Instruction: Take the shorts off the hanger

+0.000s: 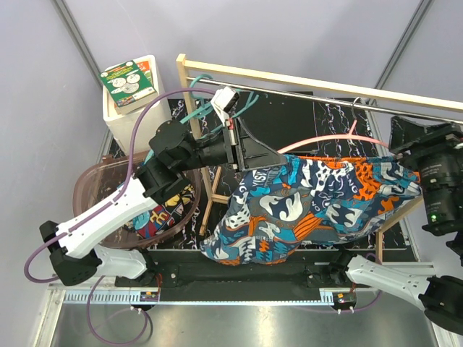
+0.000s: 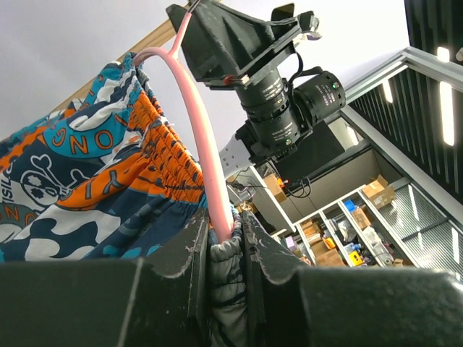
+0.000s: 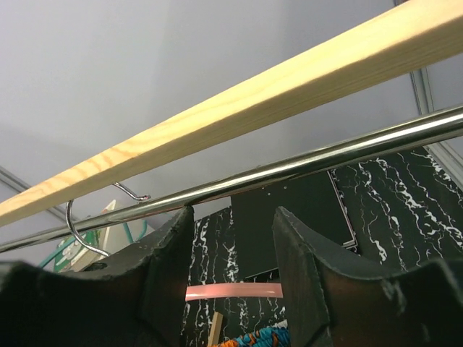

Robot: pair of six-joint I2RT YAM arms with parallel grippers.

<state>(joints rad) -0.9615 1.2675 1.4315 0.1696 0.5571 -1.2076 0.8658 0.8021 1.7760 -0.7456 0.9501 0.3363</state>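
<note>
The teal, orange and white shorts (image 1: 311,202) hang from a pink hanger (image 1: 325,141) under the metal rail (image 1: 325,97). My left gripper (image 1: 269,160) is at their left end. In the left wrist view it (image 2: 226,224) is shut on the grey inside of the waistband (image 2: 228,289) together with the pink hanger (image 2: 199,130). My right gripper (image 1: 398,141) is at the right end of the shorts, just below the rail. In the right wrist view it (image 3: 233,217) is open, with the hanger (image 3: 231,291) showing beyond the gap. A navy, red and yellow pair (image 1: 155,217) lies in the brown basket (image 1: 90,191).
A wooden frame bar (image 1: 325,81) runs just behind the rail. A teal hanger (image 1: 195,108) hangs at the rail's left end. A white box (image 1: 130,94) with a green card stands at the back left. A wooden rack leg (image 1: 213,191) is beside the basket.
</note>
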